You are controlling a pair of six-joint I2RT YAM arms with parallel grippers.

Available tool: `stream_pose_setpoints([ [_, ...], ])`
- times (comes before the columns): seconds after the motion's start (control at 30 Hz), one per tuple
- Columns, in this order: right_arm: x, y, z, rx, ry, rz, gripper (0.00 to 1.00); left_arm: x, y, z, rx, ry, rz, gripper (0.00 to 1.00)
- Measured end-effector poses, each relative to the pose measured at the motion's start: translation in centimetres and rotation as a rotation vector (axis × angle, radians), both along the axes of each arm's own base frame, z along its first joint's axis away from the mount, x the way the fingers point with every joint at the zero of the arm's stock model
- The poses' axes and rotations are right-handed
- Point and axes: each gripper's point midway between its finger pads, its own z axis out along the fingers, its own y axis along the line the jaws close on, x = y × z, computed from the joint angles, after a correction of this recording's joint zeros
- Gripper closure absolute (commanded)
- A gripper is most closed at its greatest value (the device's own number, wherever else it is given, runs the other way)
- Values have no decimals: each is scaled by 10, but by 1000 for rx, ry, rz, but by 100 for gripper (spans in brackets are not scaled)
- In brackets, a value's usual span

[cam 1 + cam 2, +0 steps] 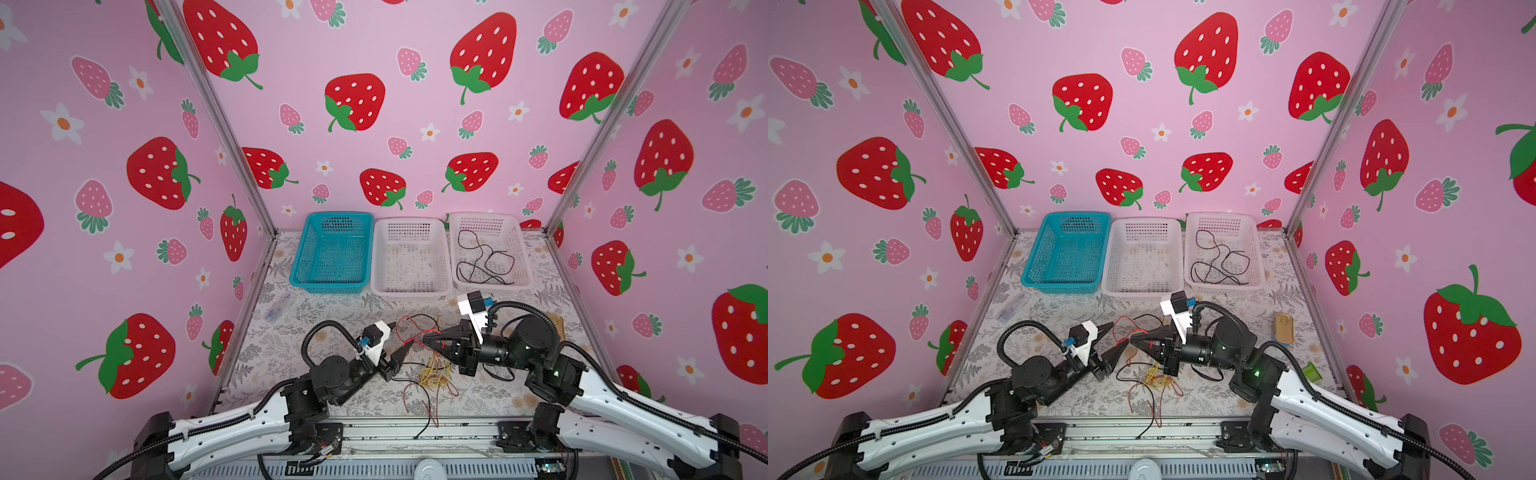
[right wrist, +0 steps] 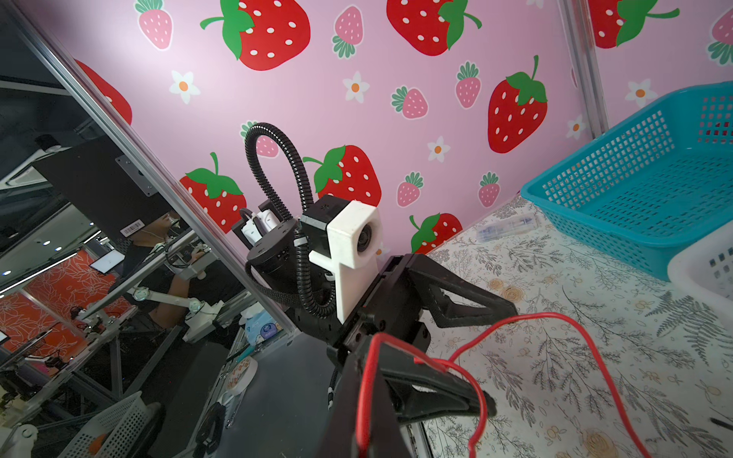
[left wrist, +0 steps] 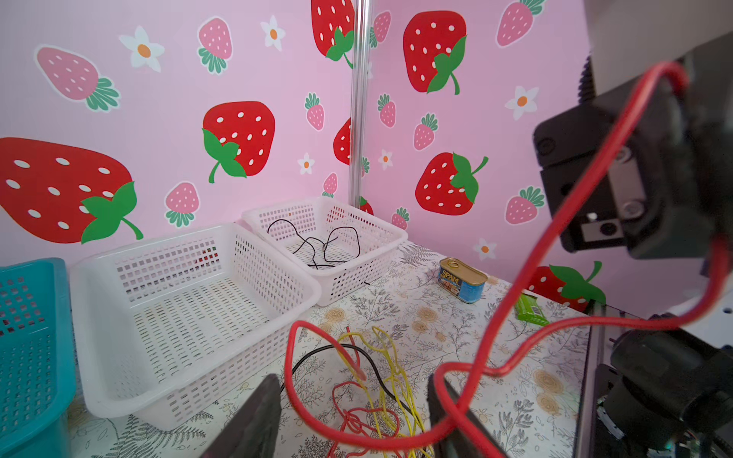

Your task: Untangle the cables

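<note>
A tangle of red, yellow and black cables lies on the flowered table near the front edge. One red cable rises out of it in loops. My right gripper is shut on this red cable, held above the table. My left gripper faces it from the left, open, and a loop of the red cable passes between its fingers without being pinched. A separate black cable lies inside the right white basket.
At the back stand a teal basket and a middle white basket, both without cables. A Spam can and a green packet lie at the right. A clear plastic item lies at the left.
</note>
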Motion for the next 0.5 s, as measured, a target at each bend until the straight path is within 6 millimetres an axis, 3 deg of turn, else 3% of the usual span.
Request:
stream_pose_setpoints([
  [0.3, 0, 6, -13, -26, 39, 21, 100, -8, -1, 5, 18, -43, -21, 42],
  [0.5, -1, 6, -14, -32, 49, 22, 100, -9, 4, 8, 24, -62, -13, 52],
])
